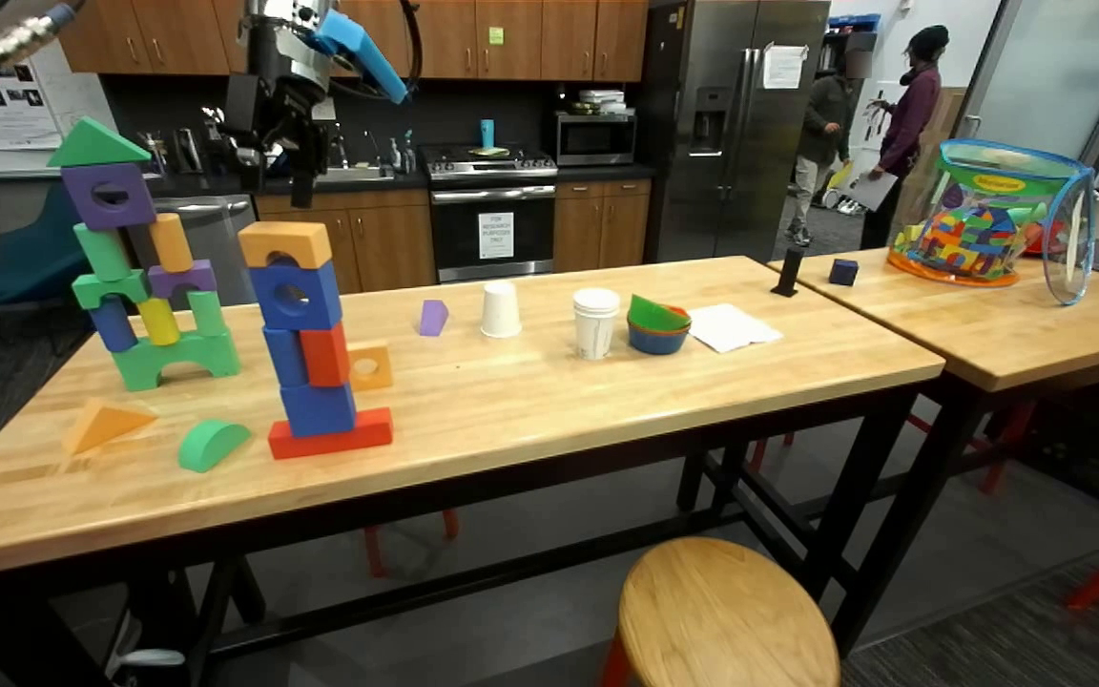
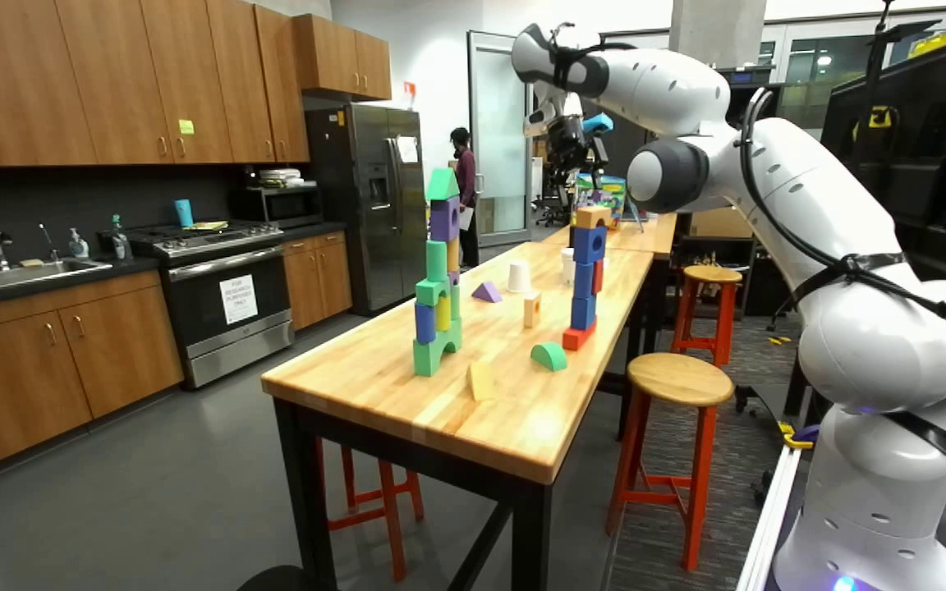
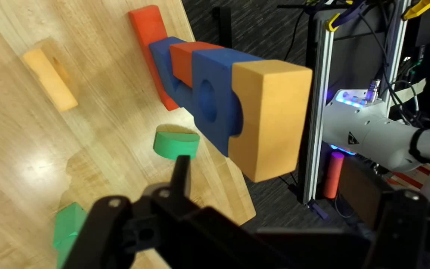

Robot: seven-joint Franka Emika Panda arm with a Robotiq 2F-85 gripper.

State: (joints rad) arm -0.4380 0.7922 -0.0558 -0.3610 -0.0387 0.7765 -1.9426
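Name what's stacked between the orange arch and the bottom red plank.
Three blue blocks and one red block, as both exterior views show.

Both exterior views reach you bright and fairly even, though the black gripper (image 1: 275,184) loses detail against the dark backsplash (image 1: 526,107). In an exterior view you get glare at the near corner of the tabletop (image 2: 547,423). Your wrist view has a stronger hot spot on the tabletop — plus soft shadows beside the lone orange block (image 3: 50,80) and the green half-round (image 3: 177,146) — while the foreground fingers (image 3: 180,175) are dark and blurred.
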